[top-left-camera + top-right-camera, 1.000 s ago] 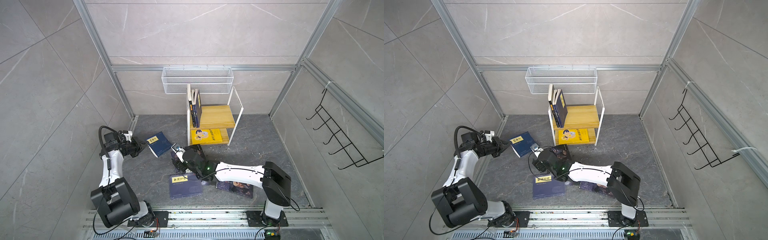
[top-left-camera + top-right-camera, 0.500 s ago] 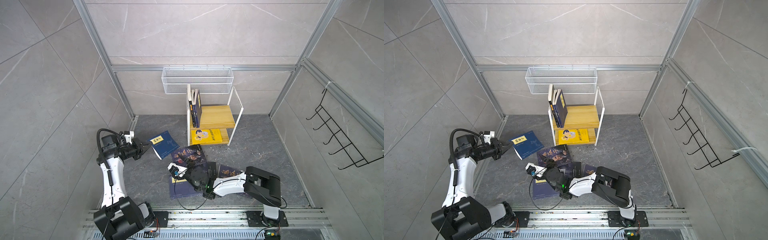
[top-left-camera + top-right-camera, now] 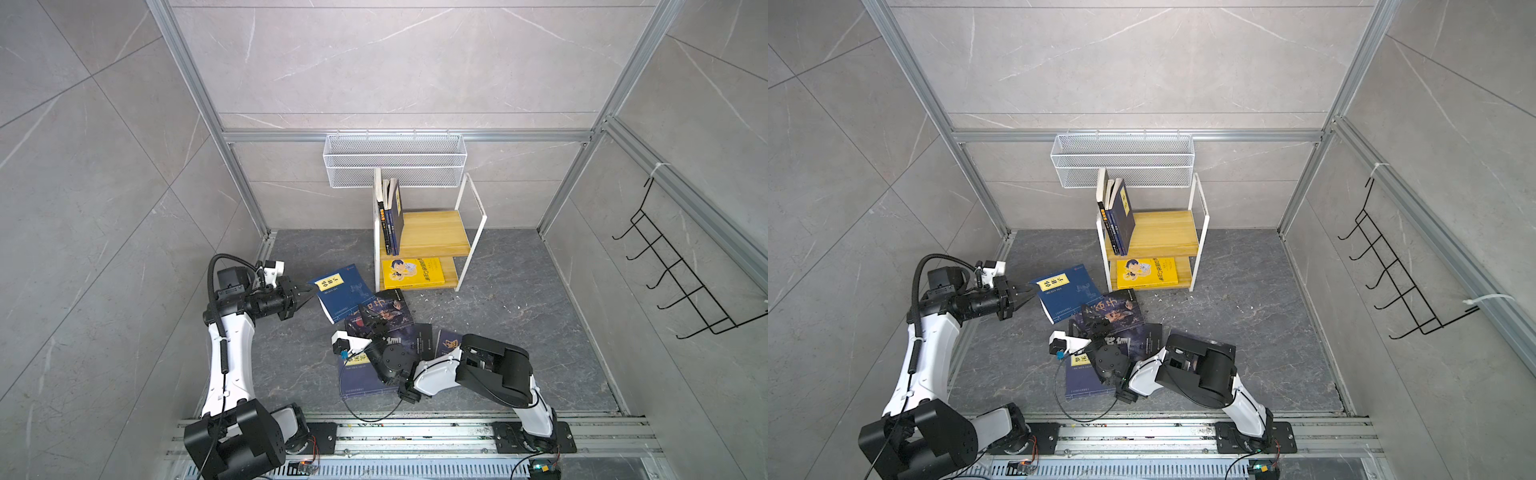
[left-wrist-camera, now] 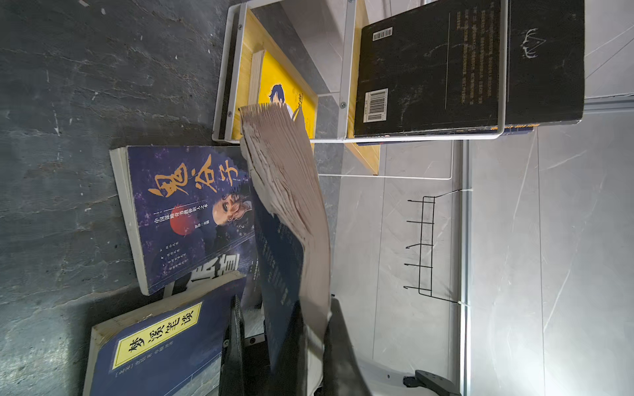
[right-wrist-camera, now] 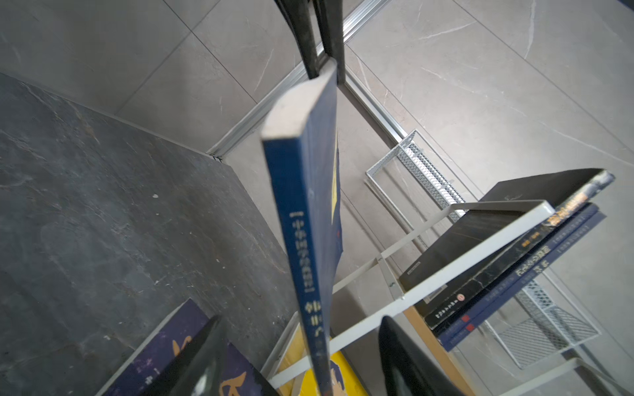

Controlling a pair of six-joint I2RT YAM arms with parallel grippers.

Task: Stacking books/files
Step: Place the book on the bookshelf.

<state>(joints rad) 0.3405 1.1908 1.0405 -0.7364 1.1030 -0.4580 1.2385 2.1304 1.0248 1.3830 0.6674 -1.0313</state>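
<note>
Dark stone floor (image 3: 519, 316) inside a grey-tiled booth carries everything. The left gripper (image 3: 305, 296) is clamped on a corner of the blue book with a yellow label (image 3: 340, 293) and holds it tilted, towards the floor's left edge. In the left wrist view its pages fan out from between the fingers (image 4: 338, 343). The right gripper (image 3: 374, 326) has its jaws spread and grips nothing, well above the portrait book (image 3: 388, 309) mid-floor.

That book lies on a black book (image 3: 417, 340). A navy labelled book (image 3: 359, 378) lies towards the front edge, partly under the right arm, and a second portrait book (image 3: 449, 343) peeks out beside it. The white-framed shelf (image 3: 469, 232) stands at the back edge with upright books (image 3: 392, 216) and a yellow book (image 3: 411, 272). Open floor runs from there to the right edge.

A second ago the right arm was stretched out beside the blue book. It has since folded back frontwards, uncovering the portrait book, and the left gripper has brought its book slightly centreward.
</note>
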